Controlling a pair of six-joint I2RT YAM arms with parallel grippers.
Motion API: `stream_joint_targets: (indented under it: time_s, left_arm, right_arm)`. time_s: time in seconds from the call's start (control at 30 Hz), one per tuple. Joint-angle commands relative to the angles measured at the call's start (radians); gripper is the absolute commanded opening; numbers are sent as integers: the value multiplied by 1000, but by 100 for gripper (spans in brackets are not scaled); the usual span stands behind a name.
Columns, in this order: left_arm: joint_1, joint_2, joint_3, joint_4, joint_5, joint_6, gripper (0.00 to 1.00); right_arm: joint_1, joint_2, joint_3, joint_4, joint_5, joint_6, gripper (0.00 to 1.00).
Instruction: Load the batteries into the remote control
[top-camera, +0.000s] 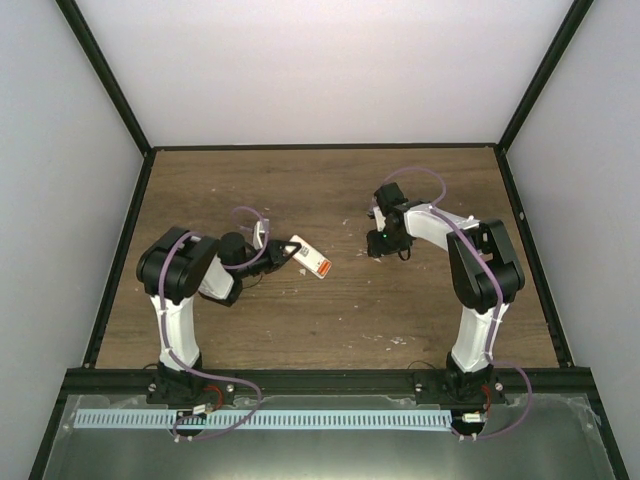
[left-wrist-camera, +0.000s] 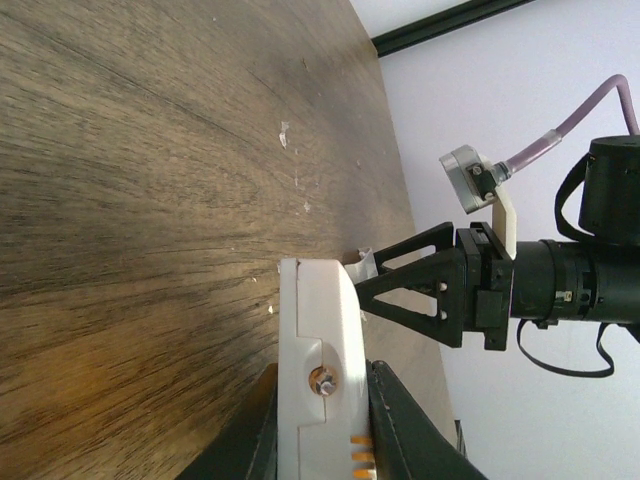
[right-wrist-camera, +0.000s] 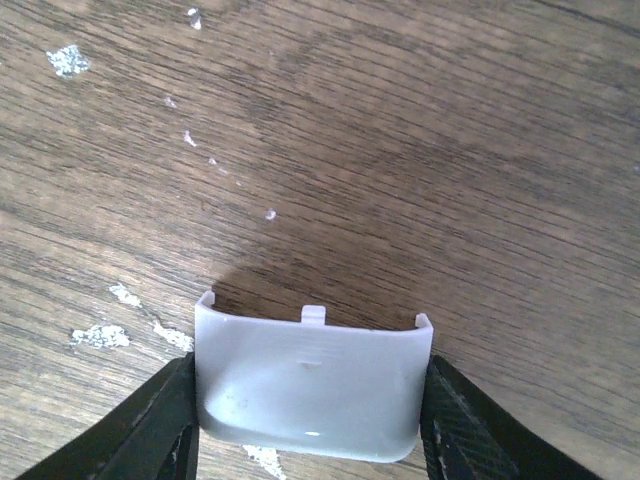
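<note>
Bench (top-camera: 300, 190): dark wood grain; both arms reach over it, well apart.

Remote control (top-camera: 308, 257): off the surface, left of centre. The left tool (top-camera: 281, 252) is pressed onto its near end, and the free end points toward the right arm.

Battery cover (right-wrist-camera: 310, 385): small white piece with clip tabs. The right tool (right-wrist-camera: 312, 430) pinches it by its two side edges (contact looks made on both sides), just above the bench on the right.

Batteries (top-camera: 323, 267): none seen loose. An orange-red patch at the remote's free end reads as cells already seated in the open bay, but it is too small to confirm.

White crumbs (right-wrist-camera: 68, 60): scattered on the bench, irrelevant.

Status, judged: loading probably done. What remains is bringing the cover across and clipping it on.
</note>
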Motion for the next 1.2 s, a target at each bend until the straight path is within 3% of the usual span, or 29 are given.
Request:
stream_joint_targets:
  time_s: [0.0, 0.5, 0.83, 1.17]
  left_arm:
    - [-7, 29, 11, 43, 23, 39, 0]
    - [-25, 33, 44, -35, 93, 103, 0]
    - [-40, 29, 65, -78, 97, 122, 0]
    - [-41, 31, 76, -88, 99, 125, 0]
  right_arm:
    - [-6, 12, 1, -1, -56, -33, 46]
    - [55, -163, -55, 120, -310, -207, 39]
    - [177, -167, -94, 155, -355, -284, 40]
    - [219, -156, -101, 143, -363, -320, 40]
